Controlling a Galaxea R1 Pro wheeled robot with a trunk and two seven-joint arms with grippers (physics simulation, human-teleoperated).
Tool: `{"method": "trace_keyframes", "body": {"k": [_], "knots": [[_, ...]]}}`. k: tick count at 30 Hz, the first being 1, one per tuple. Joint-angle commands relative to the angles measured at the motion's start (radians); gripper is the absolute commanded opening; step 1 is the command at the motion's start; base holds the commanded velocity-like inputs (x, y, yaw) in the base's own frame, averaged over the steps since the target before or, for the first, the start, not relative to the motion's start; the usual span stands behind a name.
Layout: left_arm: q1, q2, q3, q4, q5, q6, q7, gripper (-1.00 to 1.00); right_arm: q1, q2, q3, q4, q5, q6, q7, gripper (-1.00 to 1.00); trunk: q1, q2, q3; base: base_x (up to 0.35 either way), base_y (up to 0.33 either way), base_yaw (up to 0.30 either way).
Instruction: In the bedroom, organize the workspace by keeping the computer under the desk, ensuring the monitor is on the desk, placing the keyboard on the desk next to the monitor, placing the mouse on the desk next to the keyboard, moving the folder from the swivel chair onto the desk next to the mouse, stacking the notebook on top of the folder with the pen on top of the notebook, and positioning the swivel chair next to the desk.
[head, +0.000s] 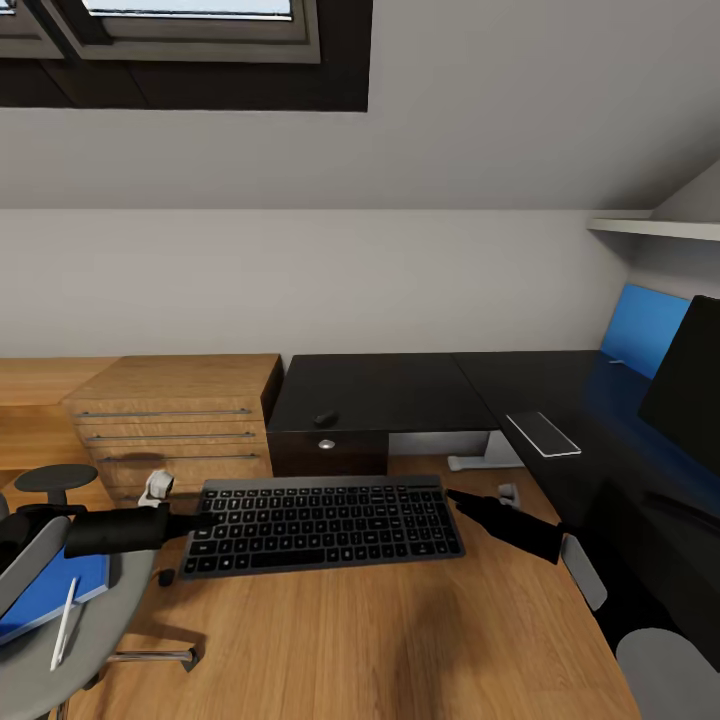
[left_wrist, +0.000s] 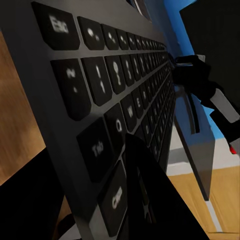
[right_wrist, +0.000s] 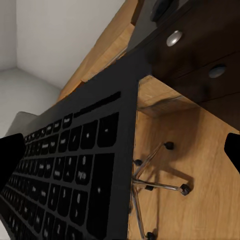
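Head view: keyboard (head: 322, 524) held level in the air above the wood plank floor (head: 400, 650), short of the black desk (head: 380, 392). Left gripper (head: 200, 522) clamped on the keyboard's left edge; right gripper (head: 455, 497) at its right edge, grip not discernible from here. Small dark mouse (head: 324, 418) lying on the desk top above a drawer with a silver knob (head: 327, 444). Monitor (head: 688, 385) standing at the desk's right wing, black front visible. Swivel chair (head: 70, 620) at lower left carrying the blue folder (head: 50, 598) and a pale pen (head: 65, 622) — pen lying partly across the folder. Wooden dresser (head: 175, 420) just beside the desk's left end. Left wrist view: one black finger (left_wrist: 145, 185) pressed over the keys near Caps, keyboard (left_wrist: 125, 95) gripped. Right wrist view: keyboard's (right_wrist: 75, 175) right end close up, dark finger tips at the frame edges standing well apart — closure cannot be told; chrome chair base (right_wrist: 160, 185) on the floor beneath.
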Motion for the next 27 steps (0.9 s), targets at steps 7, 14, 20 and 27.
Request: {"method": "trace_keyframes", "body": {"k": [7,14,20,27], "knots": [[-0.001,0.001,0.003,0.000,0.003,0.005,-0.001,-1.00,-0.001,0.011,0.004,0.068,-0.005,0.005,0.002,1.00,0.000,-0.001,-0.001,0.000,0.000,0.000],[-0.001,0.002,0.007,-0.001,0.003,0.005,0.000,-1.00,-0.001,0.024,0.001,0.094,-0.049,0.006,0.001,1.00,0.000,-0.001,-0.001,0.000,0.000,0.000],[-0.001,0.002,0.009,-0.002,0.003,0.007,0.002,-1.00,-0.001,0.026,0.006,0.106,-0.078,0.007,0.000,1.00,0.000,-0.001,-0.001,0.000,0.000,0.000],[-0.001,0.001,0.008,-0.003,0.003,0.007,0.005,-1.00,-0.001,0.035,0.008,0.108,-0.082,0.007,0.000,1.00,0.000,-0.001,-0.001,0.000,0.000,0.000]]}}
